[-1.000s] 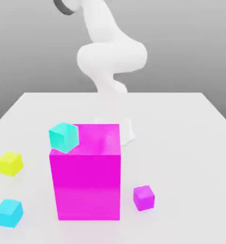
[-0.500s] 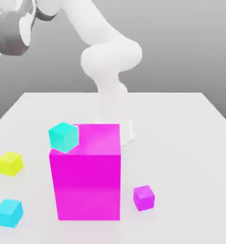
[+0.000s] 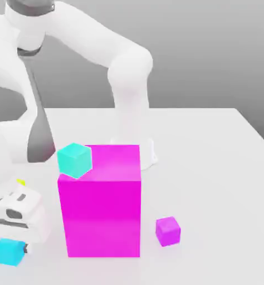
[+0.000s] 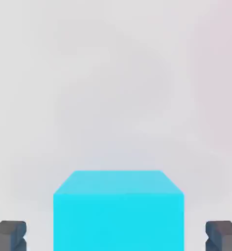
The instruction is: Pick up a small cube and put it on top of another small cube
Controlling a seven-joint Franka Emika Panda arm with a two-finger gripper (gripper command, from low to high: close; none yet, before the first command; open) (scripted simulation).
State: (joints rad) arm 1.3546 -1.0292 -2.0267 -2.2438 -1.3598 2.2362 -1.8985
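Sky-blue cube (image 4: 118, 211) between spread end effector (image 4: 116, 235) fingers

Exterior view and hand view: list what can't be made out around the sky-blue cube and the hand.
- Yellow cube: exterior view, all but a sliver hidden behind the arm.
- Sky-blue cube: exterior view, its top covered by the hand; hand view, its lower part cut off by the picture's edge.
- Fingertips: hand view, cut off at the corners; they stand apart from the cube.
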